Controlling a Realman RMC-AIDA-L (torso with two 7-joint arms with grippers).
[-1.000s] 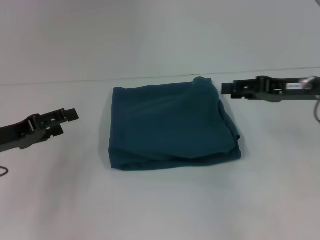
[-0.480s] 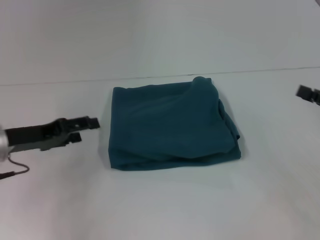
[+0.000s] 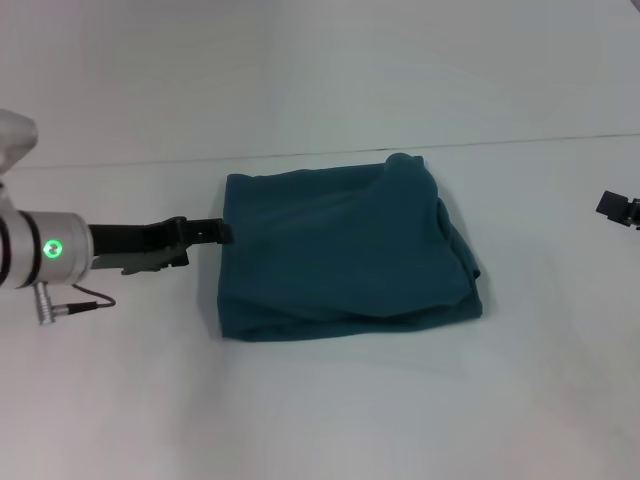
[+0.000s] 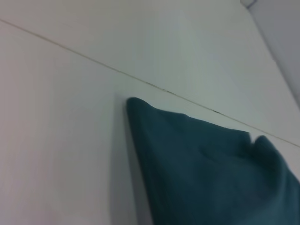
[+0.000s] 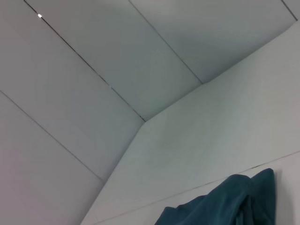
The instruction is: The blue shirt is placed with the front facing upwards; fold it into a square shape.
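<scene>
- surface (image 3: 330, 410): plain white, carries everything; a thin seam runs across it just behind the cloth.
- blue shirt (image 3: 345, 250): mid-surface, already a compact, roughly square stack. Left and far edges straight; near-right corner bulges with loose layers and there's a small hump at the far-right corner. No lettering or collar showing. Outline unchanged over the last second.
- left gripper (image 3: 212, 233): a second ago it sat well left of the cloth; now reached in, tip touching or just at the shirt's left edge, upper part. Fingers look wide open with nothing between them, though the angle is poor, so that's tentative. Left wrist view shows the shirt's far-left corner, far edge and the hump.
- right gripper (image 3: 618, 208): was beside the far-right corner a second ago, now pulled back to the frame's right edge, well apart from the shirt; open or clenched, cannot tell.
- Read: folding looks essentially done; left arm probably tidying or squaring the left edge; the right side's loose layers are the remaining untidiness.
</scene>
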